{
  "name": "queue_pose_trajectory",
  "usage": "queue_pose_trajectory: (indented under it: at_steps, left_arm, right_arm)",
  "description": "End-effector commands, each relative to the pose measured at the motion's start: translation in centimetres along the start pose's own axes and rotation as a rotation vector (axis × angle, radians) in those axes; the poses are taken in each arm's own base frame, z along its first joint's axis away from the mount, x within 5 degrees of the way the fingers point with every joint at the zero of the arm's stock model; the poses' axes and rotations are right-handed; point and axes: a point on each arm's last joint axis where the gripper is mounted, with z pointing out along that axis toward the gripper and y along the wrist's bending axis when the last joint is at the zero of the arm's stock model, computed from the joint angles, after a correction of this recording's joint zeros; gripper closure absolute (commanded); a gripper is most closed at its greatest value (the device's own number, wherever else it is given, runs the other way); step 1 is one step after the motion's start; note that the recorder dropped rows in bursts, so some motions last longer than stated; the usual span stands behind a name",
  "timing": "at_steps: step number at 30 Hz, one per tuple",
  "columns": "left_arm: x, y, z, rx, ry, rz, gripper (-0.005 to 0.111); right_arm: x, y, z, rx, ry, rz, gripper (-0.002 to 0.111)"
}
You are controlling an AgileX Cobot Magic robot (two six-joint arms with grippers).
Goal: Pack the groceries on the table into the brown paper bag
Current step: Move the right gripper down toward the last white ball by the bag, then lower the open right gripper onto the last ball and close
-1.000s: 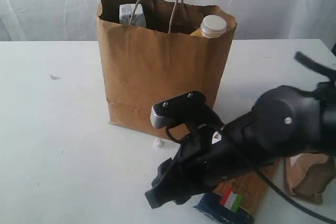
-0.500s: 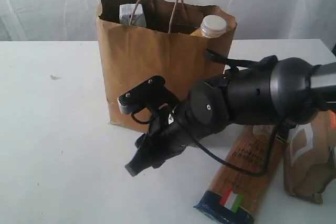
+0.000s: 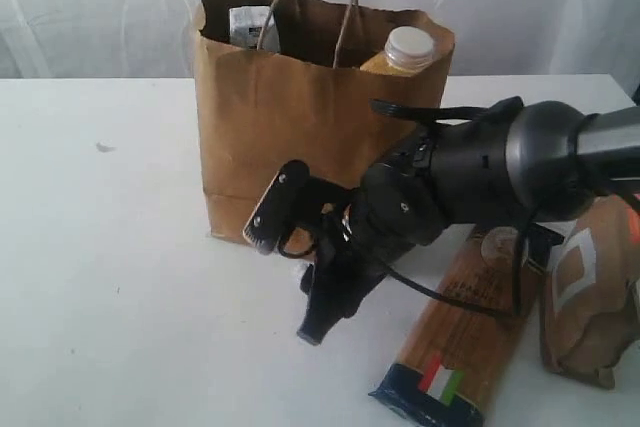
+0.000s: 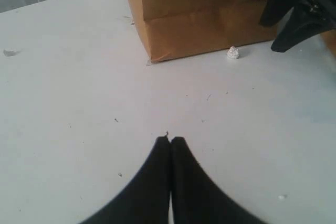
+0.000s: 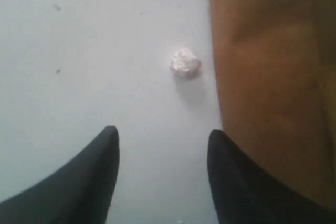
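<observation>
The brown paper bag stands upright on the table. A small white-blue carton and a white-capped bottle show in its mouth. The dark-blue spaghetti pack and the brown pouch lie on the table at the front right. My right gripper hangs open and empty just in front of the bag's base, its tips over bare table beside the bag wall. My left gripper is shut and empty, low over the table, some way from the bag.
A tiny white crumpled bit lies on the table by the bag's front corner, also in the left wrist view. The right arm's bulk stretches across in front of the bag's right side. White curtain behind.
The right arm has swung left and back from over the spaghetti pack to the bag's front, uncovering pack and pouch. The bag has shifted slightly to the right.
</observation>
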Motion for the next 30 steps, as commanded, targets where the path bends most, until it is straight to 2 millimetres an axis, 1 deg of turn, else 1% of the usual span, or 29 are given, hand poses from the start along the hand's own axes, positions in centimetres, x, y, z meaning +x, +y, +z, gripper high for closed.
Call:
queue_pose_trajectory:
  at_steps: [1, 3, 6, 11, 16, 21, 28, 30]
  left_arm:
    - [0.2, 0.0, 0.0, 0.0, 0.003, 0.005, 0.107]
    - [0.2, 0.0, 0.0, 0.0, 0.003, 0.005, 0.107]
    - [0.2, 0.0, 0.0, 0.0, 0.003, 0.005, 0.107]
    - [0.2, 0.0, 0.0, 0.0, 0.003, 0.005, 0.107]
    - [0.2, 0.0, 0.0, 0.0, 0.003, 0.005, 0.107]
    - [0.2, 0.0, 0.0, 0.0, 0.003, 0.005, 0.107]
    - [0.2, 0.0, 0.0, 0.0, 0.003, 0.005, 0.107]
    - [0.2, 0.0, 0.0, 0.0, 0.003, 0.005, 0.107]
  right_arm:
    - [-0.6, -0.7, 0.5, -0.032, 0.012, 0.503, 0.06]
    - [-1.3, -0.7, 0.6, -0.053, 0.002, 0.644, 0.06]
    - [-2.2, -0.6, 1.1, -0.1, -0.01, 0.772, 0.06]
    - [-2.7, -0.7, 2.7, -0.114, 0.007, 0.855, 0.06]
    - [-2.9, -0.8, 4.0, -0.112, 0.024, 0.878, 0.06]
    - [-2.5, -0.6, 5.2, -0.109, 0.044, 0.88, 0.06]
    - [-2.4, -0.6, 5.7, -0.103, 0.042, 0.894, 0.06]
    - [-2.4, -0.6, 5.7, -0.103, 0.038, 0.9, 0.062]
